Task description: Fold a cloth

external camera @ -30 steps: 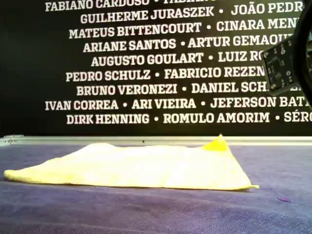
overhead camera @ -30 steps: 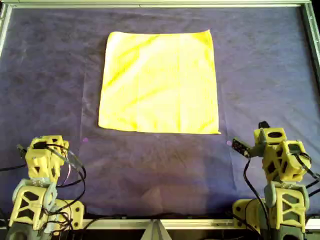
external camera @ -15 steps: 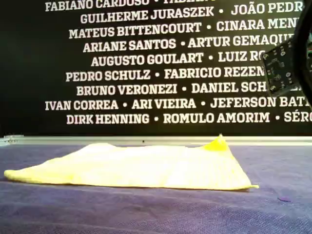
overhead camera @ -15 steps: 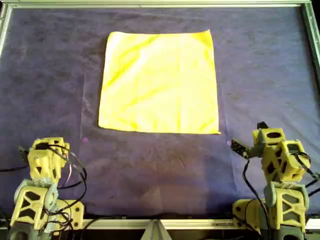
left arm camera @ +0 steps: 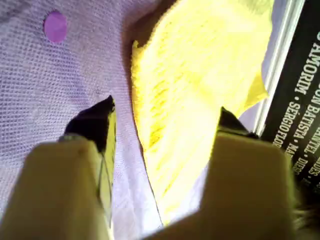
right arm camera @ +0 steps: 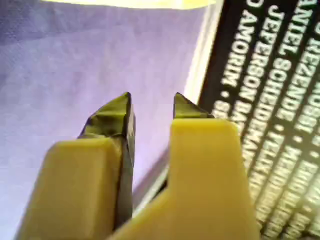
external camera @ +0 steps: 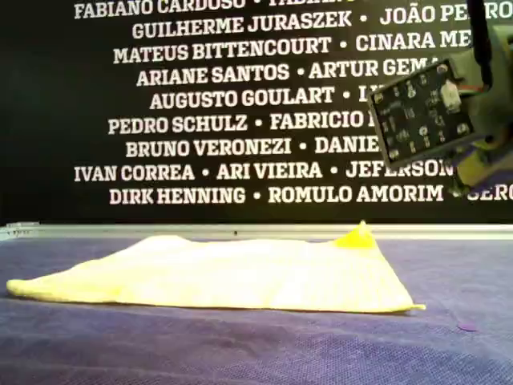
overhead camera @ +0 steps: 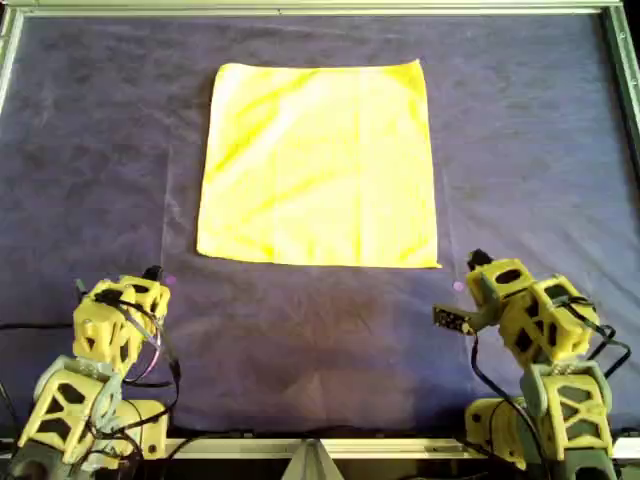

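1. Plainly, no fold has been made: the cloth (overhead camera: 318,165) lies flat and spread as a full square on the purple table cover (overhead camera: 90,150), in the middle of the far half of the overhead view. One far corner peaks up a little in the exterior view (external camera: 357,236).
2. Left gripper (left arm camera: 165,117) is released, its jaws wide apart, with the cloth's near-left corner showing between them in its wrist view. It holds nothing. In the overhead view this arm (overhead camera: 115,320) sits at the near left, short of the cloth.
3. Right gripper (right arm camera: 151,107) has its jaws close together with a narrow gap and nothing between them; it points past the cloth toward the table rail (right arm camera: 202,52). In the overhead view the right arm (overhead camera: 520,310) sits at the near right, just beside the cloth's near-right corner but apart from it.
4. Judged from this, the whole task is left: reach the near corners, grip them, carry them over to the far edge, release.
5. Writing: the black wall (external camera: 240,104) behind the table carries white names. Fully readable ones include GUILHERME JURASZEK, MATEUS BITTENCOURT, ARIANE SANTOS, AUGUSTO GOULART, PEDRO SCHULZ, BRUNO VERONEZI, IVAN CORREA, ARI VIEIRA, DIRK HENNING and ROMULO AMORIM. Others are cut off by the frame or by a circuit board (external camera: 421,108) on the arm at the exterior view's right.
6. No brand marks are visible.
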You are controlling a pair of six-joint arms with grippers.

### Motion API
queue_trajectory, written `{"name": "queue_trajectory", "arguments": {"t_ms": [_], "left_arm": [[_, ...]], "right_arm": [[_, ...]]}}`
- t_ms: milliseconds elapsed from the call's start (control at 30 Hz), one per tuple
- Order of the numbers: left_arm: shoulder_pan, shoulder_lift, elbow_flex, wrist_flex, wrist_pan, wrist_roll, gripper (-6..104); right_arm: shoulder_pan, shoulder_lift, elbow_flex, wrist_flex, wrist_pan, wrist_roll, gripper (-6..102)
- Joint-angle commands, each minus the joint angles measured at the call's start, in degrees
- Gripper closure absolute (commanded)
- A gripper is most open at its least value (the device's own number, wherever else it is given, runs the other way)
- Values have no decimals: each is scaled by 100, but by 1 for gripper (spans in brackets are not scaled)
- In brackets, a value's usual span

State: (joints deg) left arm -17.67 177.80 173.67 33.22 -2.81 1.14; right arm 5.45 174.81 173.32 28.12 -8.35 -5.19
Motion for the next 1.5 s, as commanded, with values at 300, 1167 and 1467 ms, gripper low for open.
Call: {"name": "queue_trajectory", "arguments": {"t_ms": [300,1167,1467], "left_arm": [[-141,-527,-747,-158,62,-9,23],[-316,-8877,-6091,-176,721,70,22],[-316,-9097,-6390,-176,642,70,22]], "right_arm": [[536,-1898,-1485,-88,-105,-62,62],[527,-6328,-3410,-202,-105,-53,37],[527,-6354,-3577,-211,-105,18,37]]}}
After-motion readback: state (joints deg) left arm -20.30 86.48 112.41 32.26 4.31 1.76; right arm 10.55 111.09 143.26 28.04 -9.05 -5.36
